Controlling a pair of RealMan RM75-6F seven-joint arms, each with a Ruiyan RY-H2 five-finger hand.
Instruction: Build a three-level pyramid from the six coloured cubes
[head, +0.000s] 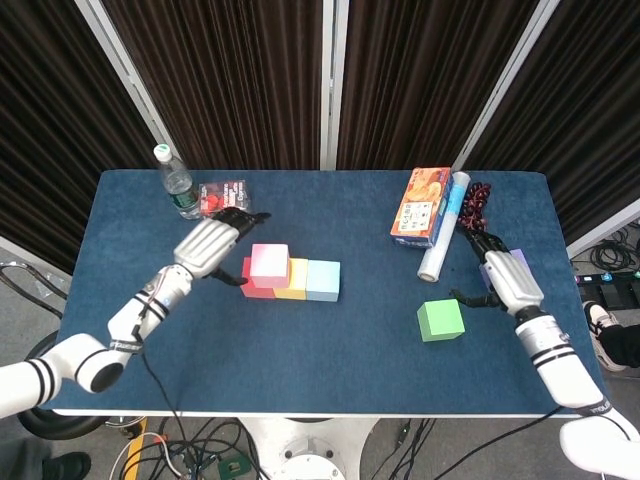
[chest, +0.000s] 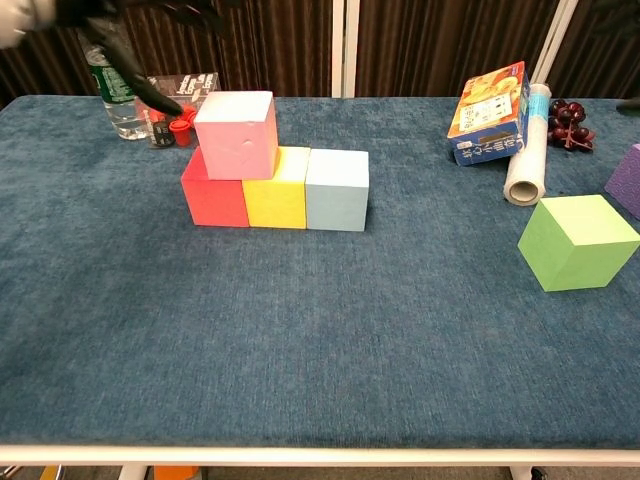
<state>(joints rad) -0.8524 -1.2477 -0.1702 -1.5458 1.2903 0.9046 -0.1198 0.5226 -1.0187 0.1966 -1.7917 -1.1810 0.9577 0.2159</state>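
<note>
A pink cube (head: 269, 262) (chest: 237, 134) sits on the red cube (chest: 213, 200) and the yellow cube (chest: 280, 197), straddling their joint. A light blue cube (head: 323, 279) (chest: 337, 190) ends that row on the right. My left hand (head: 209, 245) hovers left of the stack with its fingers spread, holding nothing; the chest view shows it only as a blur at the top left. The green cube (head: 440, 320) (chest: 578, 242) lies alone on the right. My right hand (head: 502, 280) is just above and right of it, fingers apart, partly covering the purple cube (head: 521, 264) (chest: 630, 180).
A water bottle (head: 175, 182) and a clear box of red items (head: 222, 197) stand at the back left. A snack box (head: 420, 207), a white roll (head: 443, 240) and dark grapes (head: 476, 198) sit at the back right on the blue table (head: 330, 370).
</note>
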